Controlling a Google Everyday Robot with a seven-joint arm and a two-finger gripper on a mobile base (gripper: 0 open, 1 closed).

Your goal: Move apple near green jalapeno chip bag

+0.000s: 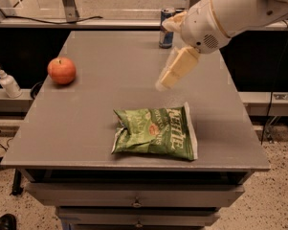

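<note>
The end effector hangs above the middle of the grey bench, angled down and to the left from the white arm that reaches in from the upper right. It is fully open, and it carries nothing visible. The apple sits near the bench's left edge, well apart from the end effector. The green jalapeno chip bag lies flat near the front edge, below the end effector. A blue can stands at the back.

light: even, moderately bright | shadows: soft beneath green jalapeno chip bag | blur: gripper smeared above table middle
</note>
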